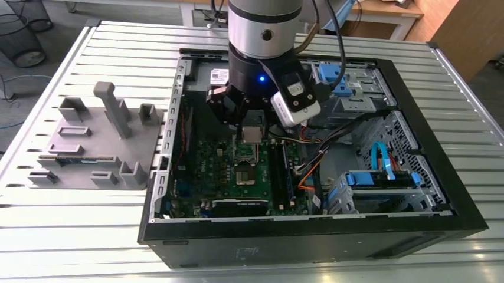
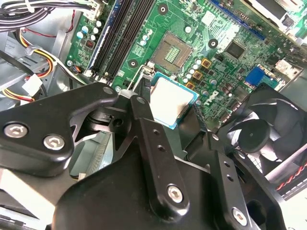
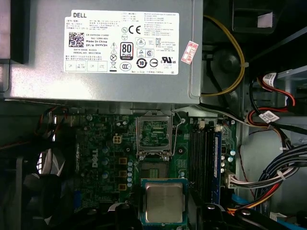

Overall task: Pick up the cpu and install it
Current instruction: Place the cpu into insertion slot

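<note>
My gripper (image 1: 250, 131) hangs inside the open computer case, shut on the cpu (image 1: 252, 134), a small silver square held flat between the black fingers (image 2: 144, 124). The cpu (image 2: 171, 101) hovers above the green motherboard (image 2: 225, 28), close to the open socket (image 2: 171, 50) and apart from it. In the first wrist view the cpu (image 3: 163, 202) sits near the gripper (image 3: 165, 214), with the socket's metal frame (image 3: 154, 134) beyond it. In the exterior view the socket (image 1: 245, 174) lies just below the gripper.
A silver power supply (image 3: 105, 48) fills the back of the case. Memory slots (image 3: 206, 153) run beside the socket, a black fan (image 2: 259, 132) sits on its other side, and loose cables (image 3: 268, 177) hang nearby. A grey tray (image 1: 94, 147) stands outside, on the exterior view's left.
</note>
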Available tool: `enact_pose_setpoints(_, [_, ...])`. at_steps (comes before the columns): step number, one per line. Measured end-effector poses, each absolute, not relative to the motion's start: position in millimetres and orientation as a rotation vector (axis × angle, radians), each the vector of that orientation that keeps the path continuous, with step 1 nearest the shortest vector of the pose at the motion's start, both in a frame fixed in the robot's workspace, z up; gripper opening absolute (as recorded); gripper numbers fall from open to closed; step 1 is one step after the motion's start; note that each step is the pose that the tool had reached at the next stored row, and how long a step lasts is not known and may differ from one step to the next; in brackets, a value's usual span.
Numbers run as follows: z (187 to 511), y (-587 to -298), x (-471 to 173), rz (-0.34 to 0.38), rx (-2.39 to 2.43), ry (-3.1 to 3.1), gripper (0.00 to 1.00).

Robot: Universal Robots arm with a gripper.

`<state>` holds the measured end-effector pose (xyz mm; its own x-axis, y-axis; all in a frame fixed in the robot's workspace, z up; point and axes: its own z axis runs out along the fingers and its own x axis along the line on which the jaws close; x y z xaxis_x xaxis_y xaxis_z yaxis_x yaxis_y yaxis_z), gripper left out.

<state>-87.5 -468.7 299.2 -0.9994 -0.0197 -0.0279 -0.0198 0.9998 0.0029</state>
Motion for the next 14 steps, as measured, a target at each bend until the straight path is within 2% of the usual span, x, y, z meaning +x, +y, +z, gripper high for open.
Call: enact_pose_setpoints(14, [294.6, -468.7, -87.6, 0.005, -0.031, 3.113, 0.47])
